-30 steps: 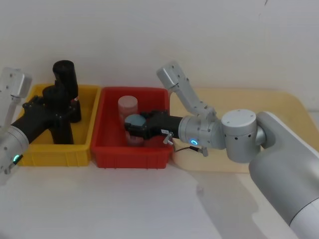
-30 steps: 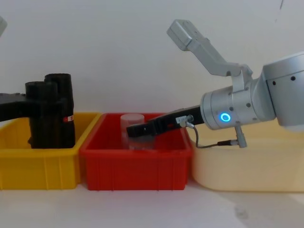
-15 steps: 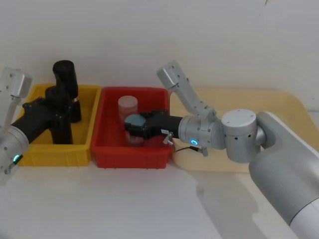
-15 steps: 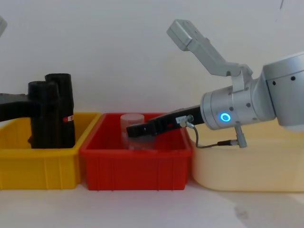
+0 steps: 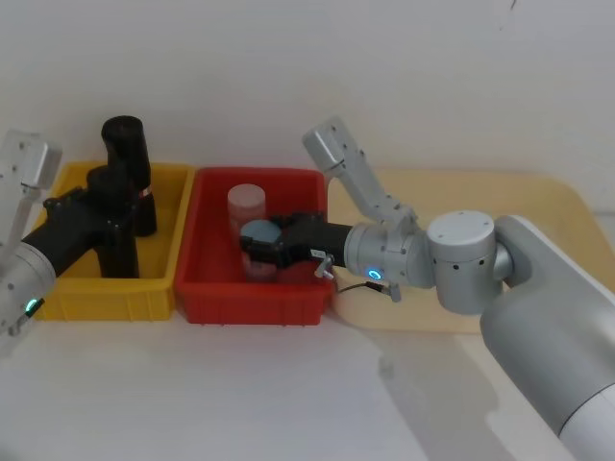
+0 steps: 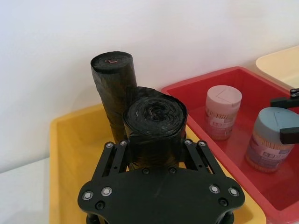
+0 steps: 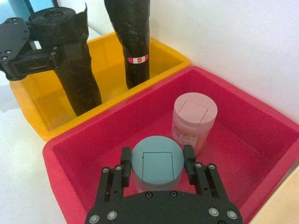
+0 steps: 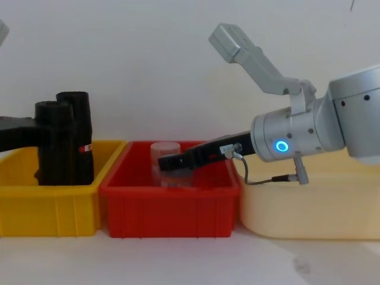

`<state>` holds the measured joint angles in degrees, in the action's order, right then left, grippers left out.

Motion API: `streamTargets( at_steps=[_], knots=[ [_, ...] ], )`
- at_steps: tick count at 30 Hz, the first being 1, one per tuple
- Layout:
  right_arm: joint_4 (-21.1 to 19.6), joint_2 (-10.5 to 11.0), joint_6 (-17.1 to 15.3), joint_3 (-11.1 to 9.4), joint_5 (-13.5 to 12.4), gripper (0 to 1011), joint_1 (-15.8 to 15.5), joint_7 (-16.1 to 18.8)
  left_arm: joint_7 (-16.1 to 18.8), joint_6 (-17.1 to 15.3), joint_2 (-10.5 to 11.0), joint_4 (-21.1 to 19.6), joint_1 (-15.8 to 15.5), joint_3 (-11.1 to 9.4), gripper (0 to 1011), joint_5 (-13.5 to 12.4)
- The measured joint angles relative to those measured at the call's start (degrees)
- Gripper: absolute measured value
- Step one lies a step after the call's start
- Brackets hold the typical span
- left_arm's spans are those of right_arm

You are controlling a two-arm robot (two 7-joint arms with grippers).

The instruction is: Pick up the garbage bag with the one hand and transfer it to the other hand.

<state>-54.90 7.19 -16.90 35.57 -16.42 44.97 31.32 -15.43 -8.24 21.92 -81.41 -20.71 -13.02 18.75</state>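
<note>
Tabletop (image 5: pixel 288 403) | left tool (image 6: pixel 155 143) now grips garbage bag (image 6: pixel 154 114) | right tool (image 7: pixel 156 156) unmoved

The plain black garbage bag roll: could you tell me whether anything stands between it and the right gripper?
Yes: the right gripper is shut on a blue-lidded plastic jar in the red plastic bin, filling its jaws. The plain black garbage bag roll, clamped by the left gripper, is in the yellow plastic bin.
</note>
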Motion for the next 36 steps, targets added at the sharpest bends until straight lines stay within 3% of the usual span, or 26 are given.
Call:
streamTargets(
  at_steps=[10, 19, 28, 36],
  knots=[
    [-4.14, 0.93, 1.32, -1.76, -1.59, 658, -1.55, 0.12, 1.07, 1.35, 0.12, -3.01, 0.43, 0.35, 460, -1.56],
    [-12.17, 3.24, 2.91, -4.56, -3.45, 658, -3.79, -0.75, 1.36, 1.76, 0.03, -7.30, -0.41, 0.85, 460, -2.18],
    [-21.91, 7.50, 3.47, -9.17, -5.19, 658, -7.34, -3.56, -1.04, 1.17, -1.00, -9.11, -4.28, -0.02, 460, -1.58],
    [-28.92, 11.56, 2.93, -13.50, -6.39, 658, -11.29, -6.56, -4.24, 1.03, -2.76, -6.83, -9.14, -2.66, 460, -0.78]
  ],
)
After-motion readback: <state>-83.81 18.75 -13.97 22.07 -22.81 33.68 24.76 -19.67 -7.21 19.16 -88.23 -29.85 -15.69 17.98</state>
